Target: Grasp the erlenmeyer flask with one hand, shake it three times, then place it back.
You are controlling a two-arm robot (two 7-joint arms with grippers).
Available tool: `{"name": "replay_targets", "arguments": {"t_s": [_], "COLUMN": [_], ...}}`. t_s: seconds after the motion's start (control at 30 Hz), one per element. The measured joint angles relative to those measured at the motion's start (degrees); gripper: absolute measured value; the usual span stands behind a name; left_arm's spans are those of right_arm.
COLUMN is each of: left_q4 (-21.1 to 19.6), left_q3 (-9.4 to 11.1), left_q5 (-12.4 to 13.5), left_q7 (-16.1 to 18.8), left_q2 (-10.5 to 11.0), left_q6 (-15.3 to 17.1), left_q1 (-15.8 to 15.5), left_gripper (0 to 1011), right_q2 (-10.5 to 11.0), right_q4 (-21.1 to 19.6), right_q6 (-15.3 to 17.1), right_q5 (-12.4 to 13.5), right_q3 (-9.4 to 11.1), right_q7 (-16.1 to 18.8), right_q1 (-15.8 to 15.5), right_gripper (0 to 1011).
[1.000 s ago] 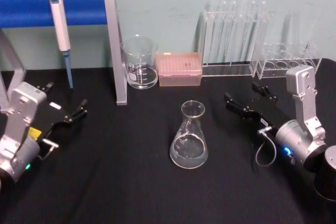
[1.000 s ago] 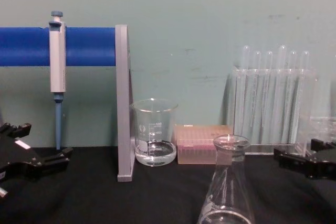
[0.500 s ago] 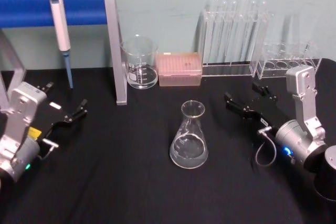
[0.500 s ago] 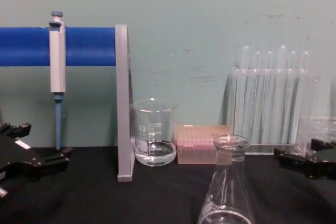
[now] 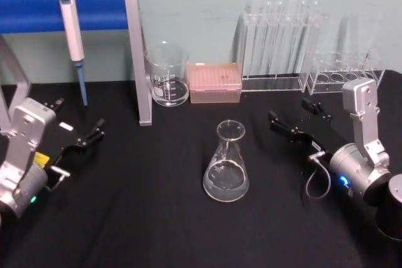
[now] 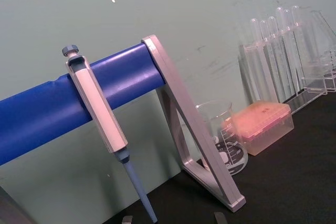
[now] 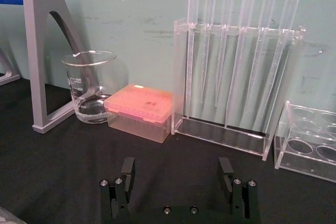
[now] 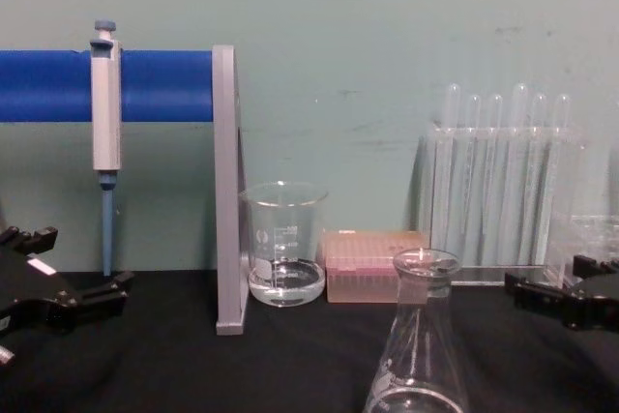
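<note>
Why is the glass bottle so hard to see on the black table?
Head view: the flask is clear, so the black cloth shows through; only pale glints mark its rim and base. Chest view: its base is cut off by the frame edge, and the test tubes fade into the pale wall.

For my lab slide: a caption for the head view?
Erlenmeyer flask upright on black table, between open left end effector and right end effector.
</note>
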Motion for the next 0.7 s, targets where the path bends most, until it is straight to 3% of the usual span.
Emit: {"name": "replay_targets", "arguments": {"t_s": [0.7], "left_q4": [0.0], "left_q3": [0.0], "left_q5": [0.0], "left_q7": [0.0], "left_q2": [0.0], "left_q6": [0.0], "left_q1": [0.0], "left_gripper": [1001], "right_q2": [0.0], "right_q4": [0.0], "right_q6": [0.0], "right_q5": [0.0], "right_q3": [0.0], "right_q7": [0.01], "right_q1": [0.0], "right_gripper": [1000]}}
